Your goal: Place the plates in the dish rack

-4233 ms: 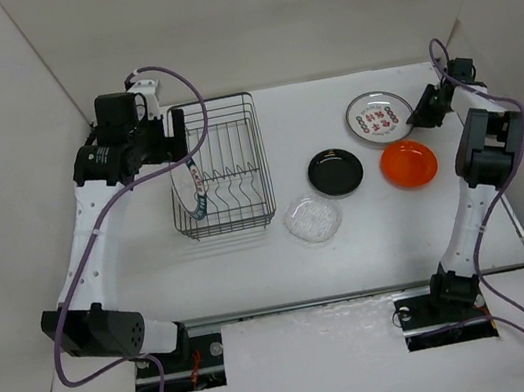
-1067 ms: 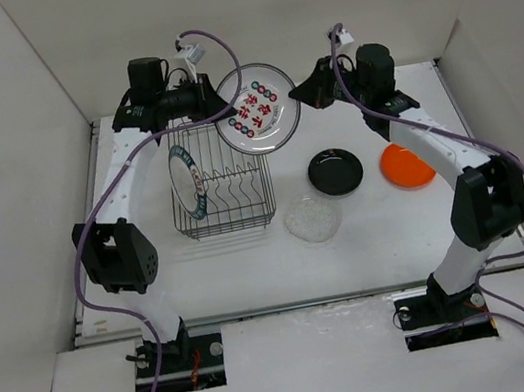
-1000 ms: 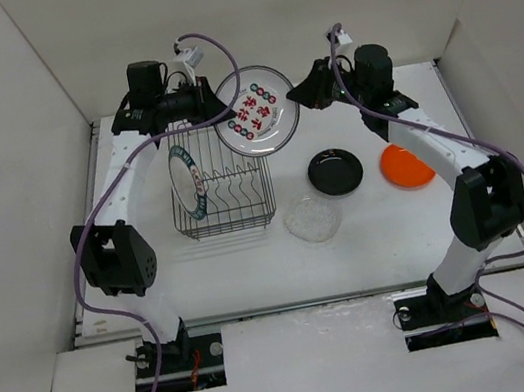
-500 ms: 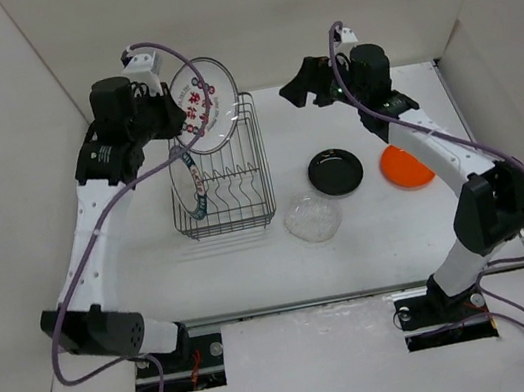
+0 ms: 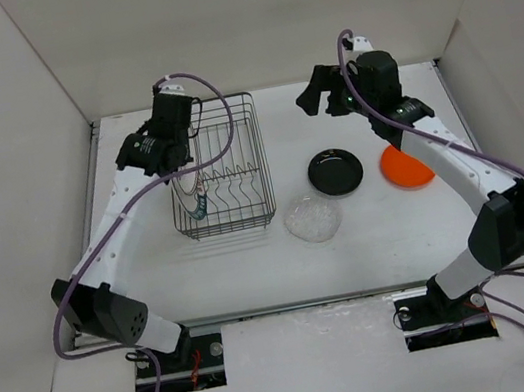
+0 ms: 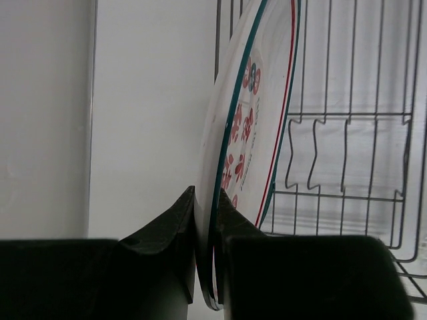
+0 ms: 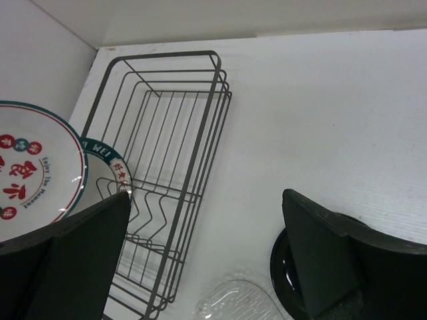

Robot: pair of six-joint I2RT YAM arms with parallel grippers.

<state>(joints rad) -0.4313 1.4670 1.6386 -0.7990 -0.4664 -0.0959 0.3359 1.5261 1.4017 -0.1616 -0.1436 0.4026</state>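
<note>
Left wrist: the left pincer (image 6: 205, 200) is clenched on the rim of a round white plate with red characters (image 6: 243, 133), held upright at the left end of the dark wire dish rack (image 6: 353, 117).
Right wrist: the right pincer (image 7: 207, 200) gapes wide, released.
Top view: the rack sits far-left on the white worktop (image 5: 255, 268).

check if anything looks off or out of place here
Nothing stands out. The left gripper holds the red-character plate on edge at the dish rack's left end, beside the patterned-rim plate. The black plate, orange plate and clear glass plate lie flat on the table.
</note>
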